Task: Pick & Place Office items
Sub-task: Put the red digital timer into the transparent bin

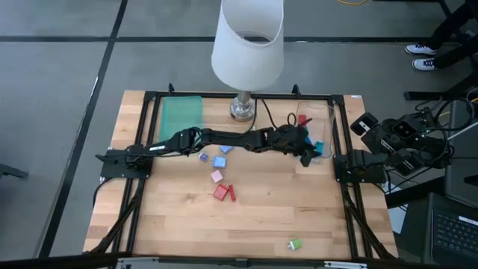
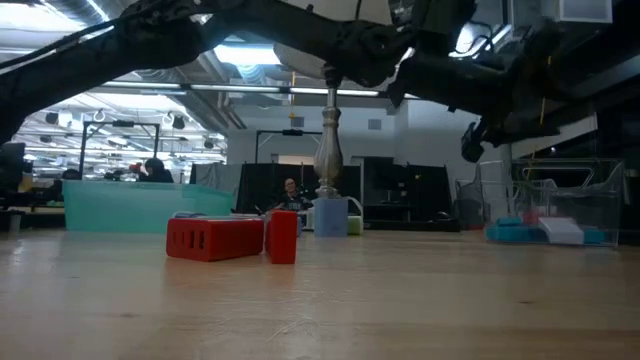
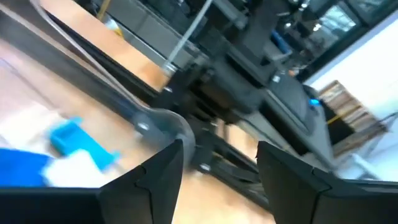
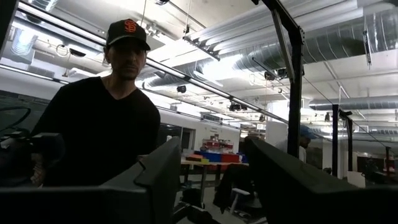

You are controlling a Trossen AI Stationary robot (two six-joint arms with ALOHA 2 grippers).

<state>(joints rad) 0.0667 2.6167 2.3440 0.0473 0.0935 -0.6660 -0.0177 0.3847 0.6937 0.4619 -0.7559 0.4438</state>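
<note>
— While your left gripper (image 1: 312, 153) hangs over the clear bin (image 1: 326, 128), fingers parted and empty, what surrounds it?
— Blocky office items (image 1: 222, 192) on pale wood table (image 1: 261, 224); green tray (image 1: 182, 116), white lamp (image 1: 247, 45).
— Your right gripper (image 4: 208, 180)?
— Parted, off-table, facing a person (image 4: 99, 124).

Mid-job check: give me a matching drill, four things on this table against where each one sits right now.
Things:
1. green tray
2. red pieces
3. lone green piece
4. left gripper

Places:
A. over the clear bin, right side
B. middle of the table
C. beside the lamp, left side
D. by the table edge opposite the lamp, right side

Pairs: 1-C; 2-B; 3-D; 4-A
</note>
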